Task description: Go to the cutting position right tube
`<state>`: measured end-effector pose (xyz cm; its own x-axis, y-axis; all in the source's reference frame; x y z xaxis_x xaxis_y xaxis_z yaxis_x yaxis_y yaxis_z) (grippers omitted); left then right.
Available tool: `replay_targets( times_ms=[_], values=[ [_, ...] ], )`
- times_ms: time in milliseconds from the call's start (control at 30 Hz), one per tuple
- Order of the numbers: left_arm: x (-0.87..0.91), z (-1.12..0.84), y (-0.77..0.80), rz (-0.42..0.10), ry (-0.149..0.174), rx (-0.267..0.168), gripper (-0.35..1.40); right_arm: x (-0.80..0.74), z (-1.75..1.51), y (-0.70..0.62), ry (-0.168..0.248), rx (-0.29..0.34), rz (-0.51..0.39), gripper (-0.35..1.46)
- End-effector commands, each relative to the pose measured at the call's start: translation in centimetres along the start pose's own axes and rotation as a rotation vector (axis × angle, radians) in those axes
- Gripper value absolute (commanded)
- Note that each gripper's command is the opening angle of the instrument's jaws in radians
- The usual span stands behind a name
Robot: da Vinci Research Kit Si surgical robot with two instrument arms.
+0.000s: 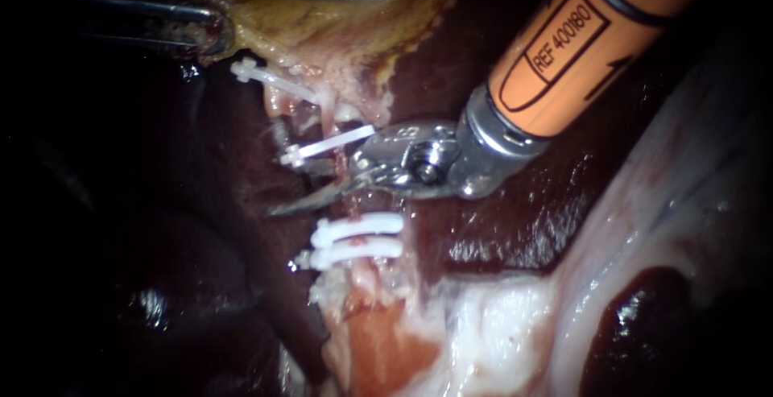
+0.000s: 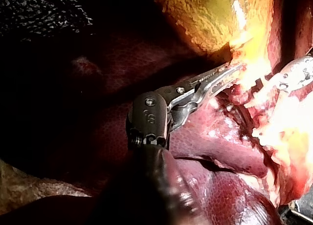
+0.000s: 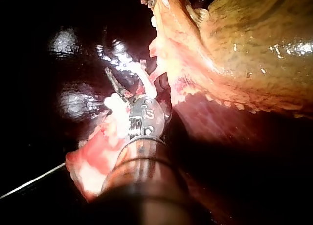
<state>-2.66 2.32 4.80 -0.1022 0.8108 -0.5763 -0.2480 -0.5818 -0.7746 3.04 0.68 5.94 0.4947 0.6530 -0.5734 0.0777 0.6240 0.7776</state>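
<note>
Right instrument [image 1: 318,188]: orange shaft, black markings, silver collar, pivot screw. Left instrument [image 2: 222,74]: serrated steel jaws.

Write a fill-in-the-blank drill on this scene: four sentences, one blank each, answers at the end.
1. The left instrument grips the edge of the ____.
2. The right instrument has an ____ shaft.
3. Its jaws stand ____ around the tube.
4. Just past them, ____ white clips lie side by side across that tube.

Missing words: gallbladder; orange; open; two.
</note>
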Motion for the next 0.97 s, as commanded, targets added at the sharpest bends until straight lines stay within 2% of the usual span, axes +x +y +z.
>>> replay_targets(
  times_ms=[33,267,400,567,967],
  values=[
    [0.00,0.00,0.00,0.000,0.000,0.000,-0.35,0.02,-0.01,-0.05,0.001,0.016,-0.003,1.36],
    [0.00,0.00,0.00,0.000,0.000,0.000,-0.35,0.14,-0.02,-0.37,0.012,0.138,-0.016,1.33],
    [0.00,0.00,0.00,0.000,0.000,0.000,-0.35,0.26,-0.06,-0.49,0.024,0.208,-0.015,1.30],
    [0.00,0.00,0.00,0.000,0.000,0.000,-0.35,0.35,-0.11,-0.53,0.049,0.217,-0.011,1.28],
    [0.00,0.00,0.00,0.000,0.000,0.000,-0.35,0.35,-0.12,-0.51,0.050,0.215,-0.010,1.30]
  ],
)
